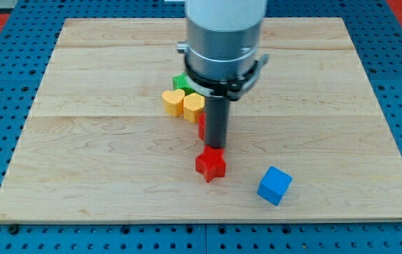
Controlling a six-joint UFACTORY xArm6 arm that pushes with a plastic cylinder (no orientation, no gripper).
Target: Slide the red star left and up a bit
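The red star lies on the wooden board, a little below the middle. My tip stands just above the star's upper edge, touching or nearly touching it. A second red block peeks out left of the rod, mostly hidden. A yellow heart and another yellow block sit up and left of the rod. A green block shows behind them, partly hidden by the arm.
A blue cube lies to the right of the star and a bit lower, near the board's bottom edge. The arm's grey body covers the board's upper middle. A blue pegboard surrounds the board.
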